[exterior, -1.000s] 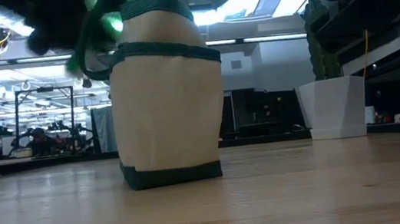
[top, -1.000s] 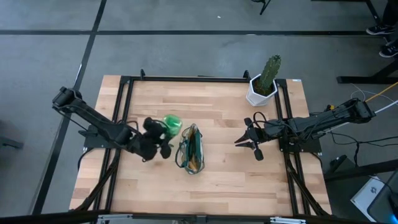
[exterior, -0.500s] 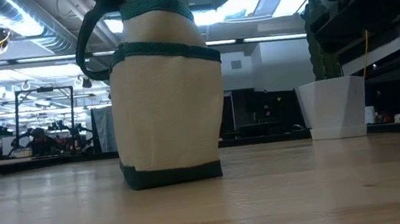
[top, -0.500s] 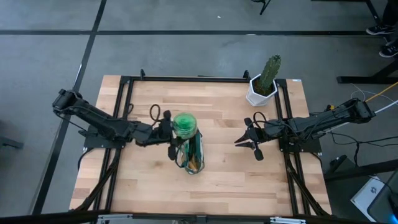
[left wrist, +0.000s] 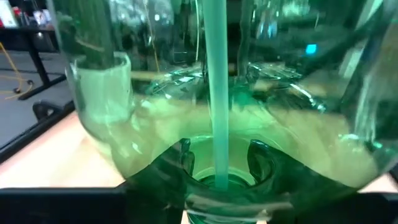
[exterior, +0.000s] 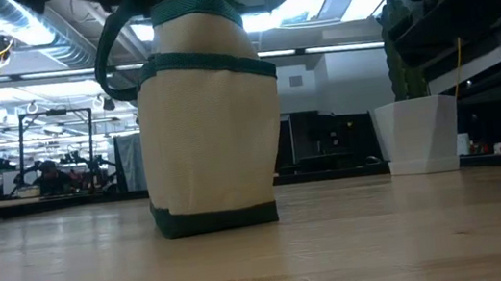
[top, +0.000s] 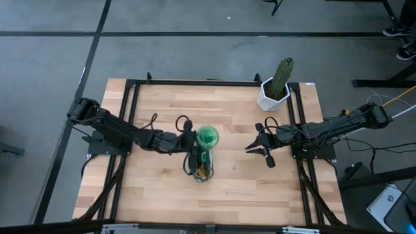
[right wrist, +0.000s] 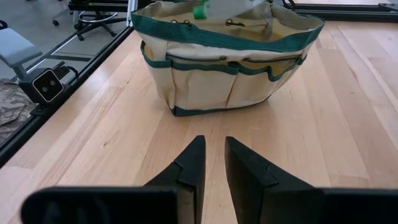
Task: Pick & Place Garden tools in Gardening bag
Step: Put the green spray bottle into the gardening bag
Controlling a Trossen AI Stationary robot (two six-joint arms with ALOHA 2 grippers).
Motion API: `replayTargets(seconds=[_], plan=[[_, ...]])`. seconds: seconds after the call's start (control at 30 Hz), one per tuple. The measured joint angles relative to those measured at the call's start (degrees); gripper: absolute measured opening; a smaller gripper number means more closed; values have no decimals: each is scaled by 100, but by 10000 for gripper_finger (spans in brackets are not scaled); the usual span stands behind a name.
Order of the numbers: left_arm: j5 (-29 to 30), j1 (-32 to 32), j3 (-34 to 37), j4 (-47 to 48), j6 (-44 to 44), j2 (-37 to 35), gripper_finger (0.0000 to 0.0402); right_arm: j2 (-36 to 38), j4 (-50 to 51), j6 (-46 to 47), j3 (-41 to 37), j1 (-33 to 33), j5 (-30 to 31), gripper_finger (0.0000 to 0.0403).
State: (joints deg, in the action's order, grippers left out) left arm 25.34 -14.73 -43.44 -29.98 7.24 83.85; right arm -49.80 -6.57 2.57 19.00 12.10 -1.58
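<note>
Translucent green, the spray bottle (top: pixel 207 136) now hangs over the mouth of the gardening bag (top: pixel 199 164) — a second ago it was beside the bag — pinched in the left gripper (top: pixel 193 139). Release looks next. The right gripper (top: pixel 260 148) waits well apart above the surface (top: pixel 247 188), fingers nearly together.

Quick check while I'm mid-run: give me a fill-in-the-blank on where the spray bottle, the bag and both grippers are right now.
1. The left gripper holds the translucent green spray bottle directly above the ____.
2. The cream fabric gardening bag with dark green trim stands ____ on the wooden table.
3. The right gripper waits to the bag's right, holding ____.
4. The cactus in a white faceted pot stands near the table's far ____ corner.

Missing words: bag; upright; nothing; right
</note>
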Motion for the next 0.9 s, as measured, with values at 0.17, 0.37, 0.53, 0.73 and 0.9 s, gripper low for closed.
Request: replayTargets(seconds=[0.17, 0.37, 0.53, 0.73, 0.9], plan=[[55, -106, 4, 621, -127, -96, 156, 0, 19, 0, 0, -2, 0, 62], [406, -216, 4, 1320, -93, -173, 150, -2, 37, 0, 0, 0, 0, 62], [709, -243, 4, 1963, 466, -175, 164, -2, 37, 0, 0, -2, 0, 62], [537, -244, 4, 2293, 633, -179, 161, -2, 37, -1, 0, 0, 0, 62], [570, -242, 4, 2683, 1259, -181, 164, -2, 37, 0, 0, 0, 0, 62]])
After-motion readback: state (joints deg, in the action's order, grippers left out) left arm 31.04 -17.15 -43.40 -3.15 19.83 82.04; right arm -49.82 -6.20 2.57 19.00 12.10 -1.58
